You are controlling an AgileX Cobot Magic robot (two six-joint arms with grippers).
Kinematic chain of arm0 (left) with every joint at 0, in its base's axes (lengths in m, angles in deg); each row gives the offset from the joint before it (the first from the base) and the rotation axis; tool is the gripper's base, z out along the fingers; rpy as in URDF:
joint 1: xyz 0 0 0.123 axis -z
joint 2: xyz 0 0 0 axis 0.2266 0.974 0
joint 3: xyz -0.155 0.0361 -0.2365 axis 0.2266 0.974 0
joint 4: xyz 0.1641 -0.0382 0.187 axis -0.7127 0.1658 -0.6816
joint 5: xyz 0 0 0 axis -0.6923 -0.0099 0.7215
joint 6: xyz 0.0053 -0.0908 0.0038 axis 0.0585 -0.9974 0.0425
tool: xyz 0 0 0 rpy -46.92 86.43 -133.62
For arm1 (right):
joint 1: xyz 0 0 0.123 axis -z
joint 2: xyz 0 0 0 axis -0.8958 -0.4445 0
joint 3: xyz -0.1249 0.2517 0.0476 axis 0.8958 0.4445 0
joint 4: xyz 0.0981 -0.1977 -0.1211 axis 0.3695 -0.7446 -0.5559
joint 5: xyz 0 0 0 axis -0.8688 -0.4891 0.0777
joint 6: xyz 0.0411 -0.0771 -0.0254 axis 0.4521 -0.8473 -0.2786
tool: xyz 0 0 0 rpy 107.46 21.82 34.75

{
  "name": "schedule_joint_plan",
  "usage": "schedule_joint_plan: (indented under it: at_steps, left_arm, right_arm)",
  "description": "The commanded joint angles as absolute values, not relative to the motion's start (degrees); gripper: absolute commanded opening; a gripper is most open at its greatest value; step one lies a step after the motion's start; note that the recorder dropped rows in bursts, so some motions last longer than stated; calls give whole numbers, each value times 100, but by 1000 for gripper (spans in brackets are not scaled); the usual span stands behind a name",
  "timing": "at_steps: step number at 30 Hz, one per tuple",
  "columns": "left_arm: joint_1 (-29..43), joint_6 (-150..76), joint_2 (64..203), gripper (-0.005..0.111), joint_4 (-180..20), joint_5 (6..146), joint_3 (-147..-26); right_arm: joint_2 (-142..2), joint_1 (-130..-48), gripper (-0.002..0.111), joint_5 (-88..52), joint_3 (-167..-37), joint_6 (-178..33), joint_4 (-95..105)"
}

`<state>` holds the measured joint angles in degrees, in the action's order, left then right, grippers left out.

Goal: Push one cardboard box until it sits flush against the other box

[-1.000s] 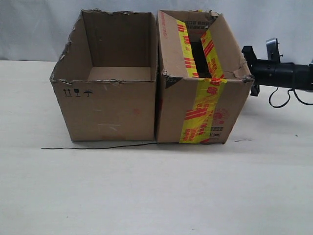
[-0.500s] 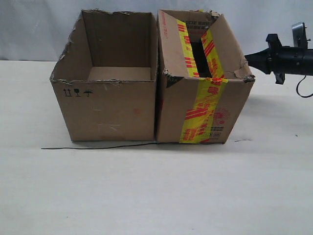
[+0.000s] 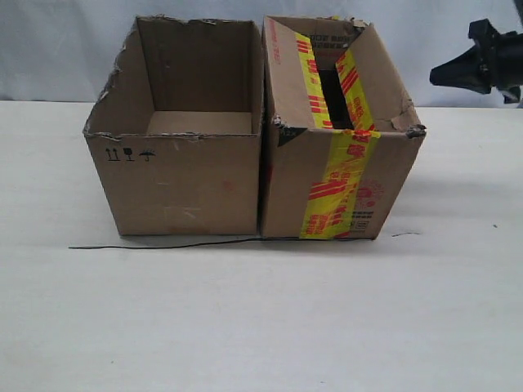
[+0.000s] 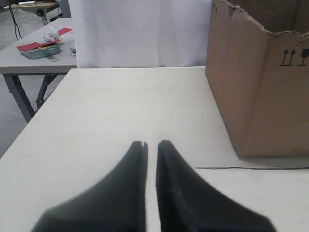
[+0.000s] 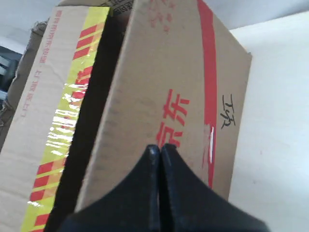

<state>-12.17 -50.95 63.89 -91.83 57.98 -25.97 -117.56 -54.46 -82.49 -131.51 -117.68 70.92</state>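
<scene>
The cardboard box (image 3: 343,163), taped yellow with red stripes, stands with its left side against the other box (image 3: 176,163), a plain brown one with small black symbols. No gap shows between them along the front. My right gripper (image 3: 433,79) hangs shut and empty in the air, up and to the right of the taped box, apart from it. In the right wrist view its tips (image 5: 160,147) point at that box's red-printed side (image 5: 159,87). My left gripper (image 4: 151,143) is out of the exterior view; it hovers over bare table left of the plain box (image 4: 260,87), fingers nearly together, holding nothing.
A thin black wire (image 3: 163,245) lies on the white table along the boxes' front bottom edges and shows in the left wrist view as a wire (image 4: 251,168) too. A white backdrop stands behind. Off the table's left edge is a grey side table (image 4: 38,63) with clutter.
My right gripper has risen and drawn back to the right, away from the taped box's right side. Both boxes have stayed where they were.
</scene>
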Motion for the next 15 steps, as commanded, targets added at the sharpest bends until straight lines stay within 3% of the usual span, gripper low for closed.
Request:
schedule_joint_plan:
  at_steps: [1,15]
  left_arm:
    - [-1171,-5118,6384,0,-9133,5867,-2587]
    - [-1171,-5118,6384,0,-9133,5867,-2587]
  right_arm:
    - [-10725,-5414,0,-7752,-12491,-11639,6747]
    - [-7299,-5414,0,-7003,-10518,-11279,5587]
